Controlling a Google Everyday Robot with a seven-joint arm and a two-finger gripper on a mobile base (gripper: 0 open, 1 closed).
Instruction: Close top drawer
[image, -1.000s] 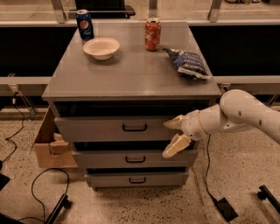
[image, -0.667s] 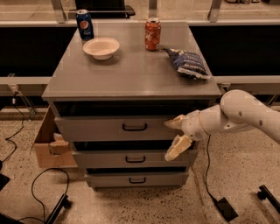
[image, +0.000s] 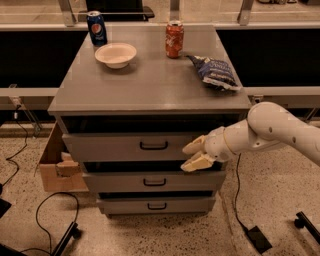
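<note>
Cabinet top (image: 150, 85), bowl (image: 115, 54), gripper (image: 184, 158) at top drawer (image: 115, 148)

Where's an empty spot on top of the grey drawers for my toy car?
The front half of the cabinet top is bare, from the white bowl and chip bag forward to the edge. The back row is crowded: blue can, bowl, red can. The gripper is lower, open, by the right end of the top drawer.

Right end of top drawer (image: 125, 147) behind claw (image: 186, 159) (arm (image: 280, 131) beyond right edge)
</note>
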